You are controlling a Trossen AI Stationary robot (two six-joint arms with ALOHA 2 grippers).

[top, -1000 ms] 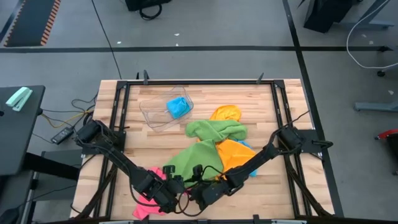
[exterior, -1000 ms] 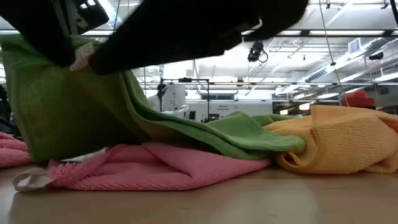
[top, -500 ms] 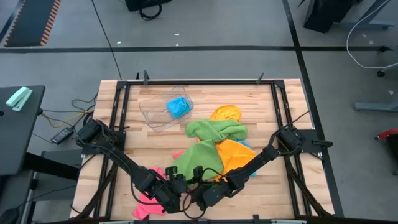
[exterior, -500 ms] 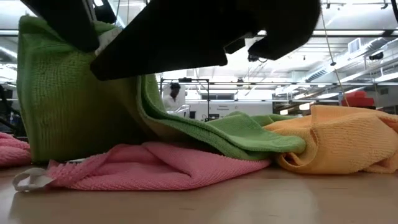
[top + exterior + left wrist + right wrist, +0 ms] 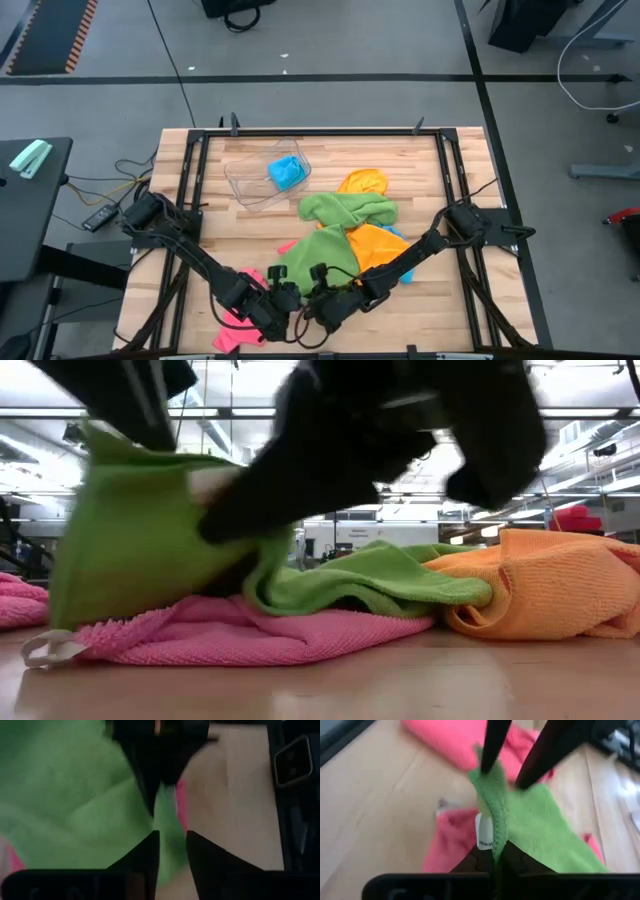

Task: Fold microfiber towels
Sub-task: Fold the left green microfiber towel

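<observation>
Here, hidden: both pincer tips are masked by arms and cloth in the high view.
Right pincer (image 5: 496,856): clenched on the green towel (image 5: 540,827) edge, by its white tag.
Left pincer (image 5: 172,851): fingers parted a little, astride the same green edge; grip unclear.
Pink towel (image 5: 250,638): under the green one, at the bench (image 5: 440,305) front.
Orange towel (image 5: 375,245): farther back, beside the green.
Tub (image 5: 262,178): rearmost, holding a blue towel (image 5: 287,172).
</observation>
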